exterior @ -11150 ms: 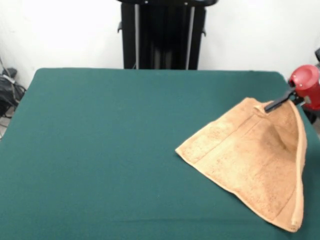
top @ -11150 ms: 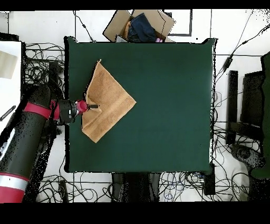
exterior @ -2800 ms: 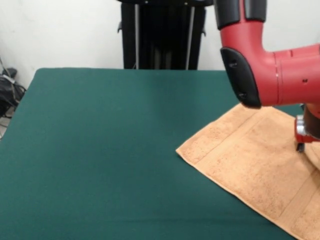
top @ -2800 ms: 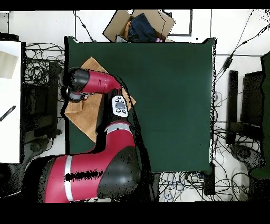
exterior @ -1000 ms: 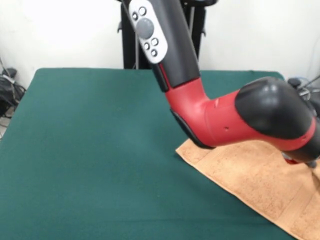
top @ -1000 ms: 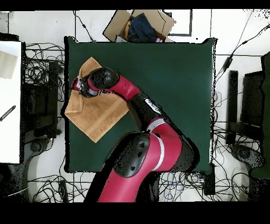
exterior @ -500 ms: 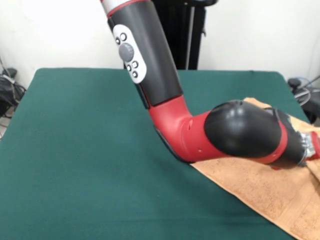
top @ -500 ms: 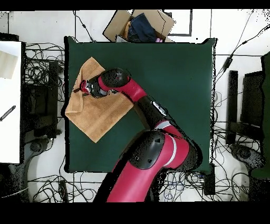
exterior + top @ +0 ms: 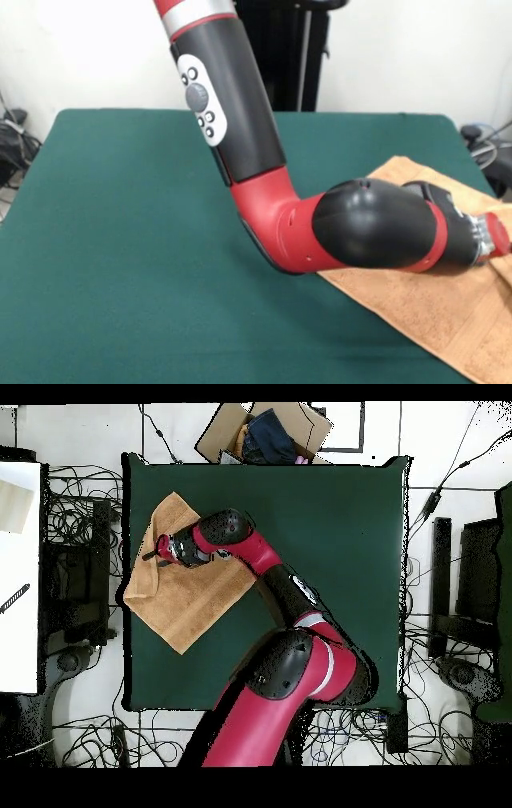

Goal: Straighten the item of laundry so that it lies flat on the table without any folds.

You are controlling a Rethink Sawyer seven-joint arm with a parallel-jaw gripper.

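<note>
The item of laundry (image 9: 416,308) is a peach-orange towel lying spread at the right side of the green table (image 9: 120,232). A low ridge shows in it at the right border of the front view. From overhead the towel (image 9: 185,609) sits as a diamond at the table's (image 9: 330,564) left edge, one corner reaching that edge. My gripper (image 9: 150,555) is low over the towel's upper left part, pointing toward the table's left edge. In the front view only the gripper's red wrist end (image 9: 502,234) shows at the right border, just above the towel.
My red and black arm (image 9: 320,224) crosses the table's middle and covers part of the towel. In the overhead view a cardboard box with dark cloth (image 9: 265,432) stands past the top edge. Cables (image 9: 85,504) and a white surface (image 9: 20,574) lie off the left side.
The towel, earlier held up by one corner in a tent shape, now lies spread out. The arm has swung in over the table, and in the last half second it shifted only slightly.
</note>
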